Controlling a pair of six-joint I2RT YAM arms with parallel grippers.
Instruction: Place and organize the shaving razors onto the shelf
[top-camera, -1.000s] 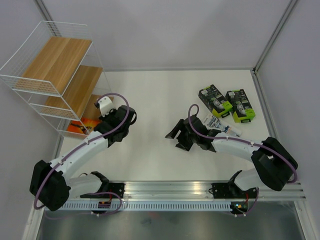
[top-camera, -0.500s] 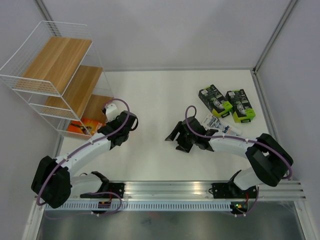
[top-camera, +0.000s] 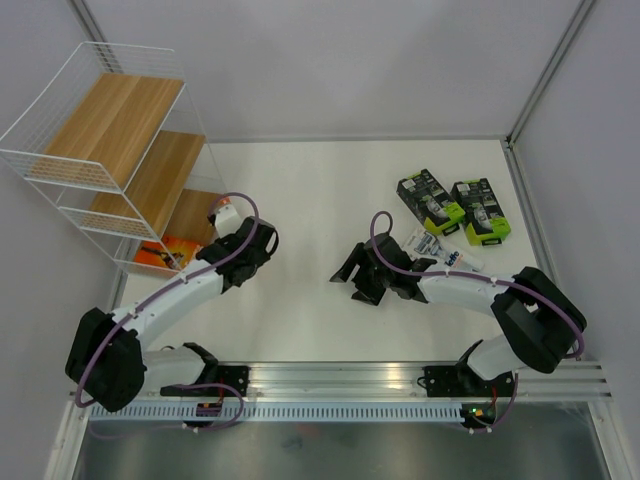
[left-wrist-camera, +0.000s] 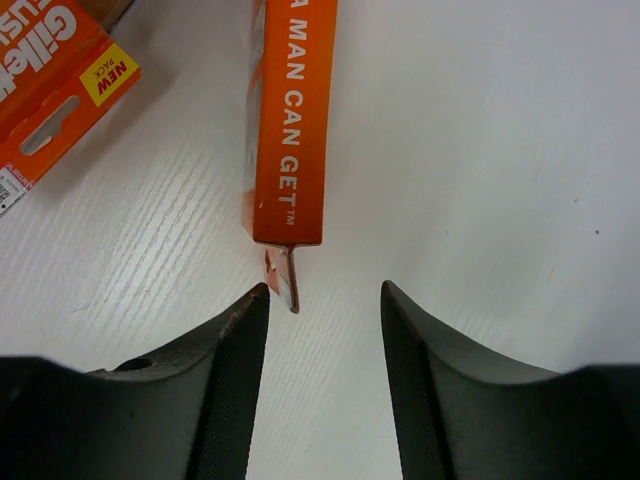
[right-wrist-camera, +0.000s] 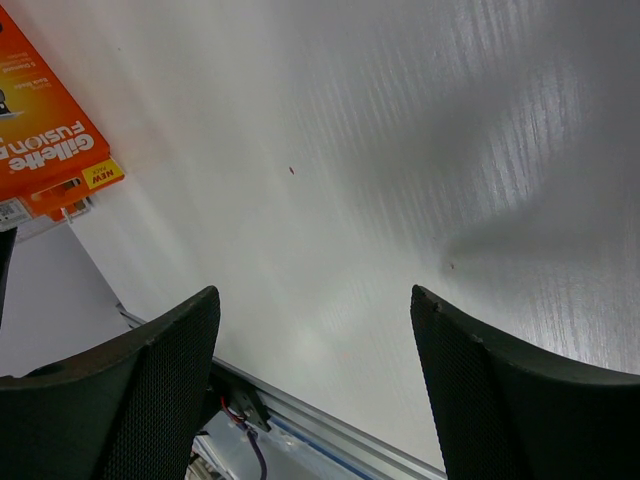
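Top external view: a white table (top-camera: 300, 180) boxed by grey walls (top-camera: 350, 60), shelf (top-camera: 120, 120) at far left. The left jaws stand half open, empty, orange box (left-wrist-camera: 292, 120) on edge just ahead; right jaws wide, empty.

White wire shelf (top-camera: 110, 120) with three stepped wood boards, upper left of the top view. An orange Gillette box (top-camera: 165, 253) lies flat at its lower edge; a second orange box (left-wrist-camera: 293, 130) stands on edge beside it. Right of centre, one black green-topped pack (top-camera: 430, 200) and its twin (top-camera: 480, 211) lie side by side, with a white-blue flat pack (top-camera: 440, 250) just below them.
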